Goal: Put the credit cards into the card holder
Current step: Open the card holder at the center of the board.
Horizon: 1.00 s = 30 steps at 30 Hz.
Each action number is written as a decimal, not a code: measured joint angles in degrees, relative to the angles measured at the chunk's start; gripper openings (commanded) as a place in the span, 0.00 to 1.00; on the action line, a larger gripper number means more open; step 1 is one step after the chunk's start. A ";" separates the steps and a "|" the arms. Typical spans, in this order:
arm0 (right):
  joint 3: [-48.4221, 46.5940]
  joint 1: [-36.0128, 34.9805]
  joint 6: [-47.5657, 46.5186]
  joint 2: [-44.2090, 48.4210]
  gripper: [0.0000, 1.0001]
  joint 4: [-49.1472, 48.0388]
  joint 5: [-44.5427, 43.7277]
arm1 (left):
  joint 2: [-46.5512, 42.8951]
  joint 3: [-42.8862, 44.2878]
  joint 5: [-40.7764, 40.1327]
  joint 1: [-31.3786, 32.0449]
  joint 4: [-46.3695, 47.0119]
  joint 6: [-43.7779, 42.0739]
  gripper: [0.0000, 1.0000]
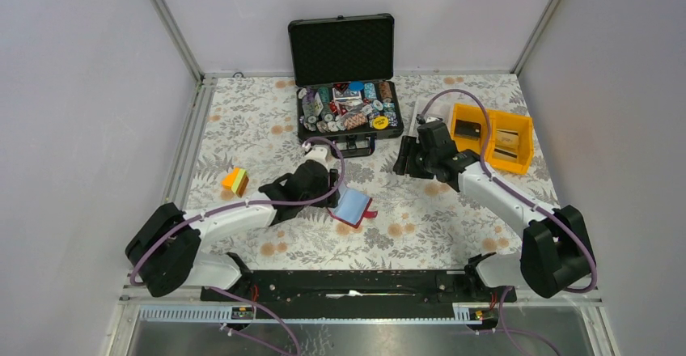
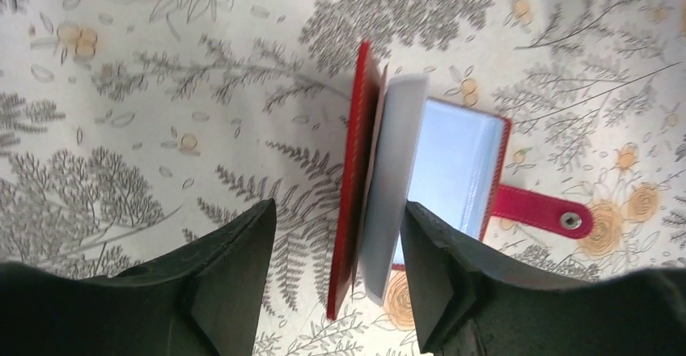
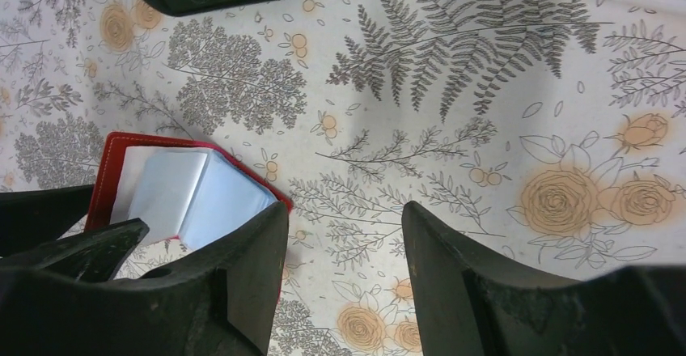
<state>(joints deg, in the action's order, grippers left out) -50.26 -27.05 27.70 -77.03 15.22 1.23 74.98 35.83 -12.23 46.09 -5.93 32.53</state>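
The dark red card holder (image 1: 356, 208) lies open on the flowered table, with pale blue-grey inner leaves showing. In the left wrist view its red cover (image 2: 362, 154) and the pale leaves (image 2: 396, 186) stand on edge between my fingers, and the snap tab (image 2: 542, 213) lies flat to the right. My left gripper (image 2: 338, 210) is open around that raised part; it also shows in the top view (image 1: 338, 190). My right gripper (image 3: 344, 209) is open and empty over bare table, right of the holder (image 3: 194, 190). No loose credit cards show clearly.
A black hard case (image 1: 348, 89) full of poker chips stands open at the back. Two yellow bins (image 1: 518, 125) at the back right hold dark and tan items. An orange and yellow block (image 1: 235, 180) lies at the left. The left arm's finger (image 3: 73, 251) shows in the right wrist view.
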 measured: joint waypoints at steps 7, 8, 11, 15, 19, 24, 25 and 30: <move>0.00 3.10 -0.55 -0.02 0.53 0.85 2.25 | 2.75 4.70 0.48 -1.14 0.00 -2.78 0.44; 0.00 3.52 -0.52 -0.04 0.52 0.85 2.80 | 3.13 5.01 0.63 -1.40 -0.02 -2.97 0.42; -0.02 5.01 -0.50 -0.09 0.51 0.87 4.00 | 4.13 5.51 1.40 -1.88 -0.17 -3.69 0.34; -0.13 6.82 -0.46 -0.17 0.50 1.01 4.70 | 5.14 5.81 2.01 -2.21 -0.63 -4.33 0.22; -0.37 9.09 -0.39 -0.28 0.48 1.31 5.53 | 5.40 5.84 2.78 -2.49 -1.03 -4.46 0.08; -1.38 12.22 0.50 -0.31 0.48 1.90 5.95 | 5.33 5.79 2.73 -2.95 -1.92 -2.01 0.00; -1.66 12.81 0.87 -0.31 0.49 1.92 5.92 | 5.16 5.66 2.73 -2.99 -1.95 -1.14 0.00; -3.02 15.65 3.34 -0.31 0.53 1.92 5.70 | 1.07 1.09 2.49 -3.04 -1.14 5.51 0.00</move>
<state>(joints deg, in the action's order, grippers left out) -53.28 -11.40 31.05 -77.34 17.15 6.94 76.05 36.93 -9.74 43.05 -7.07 38.04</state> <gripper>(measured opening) 0.503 0.047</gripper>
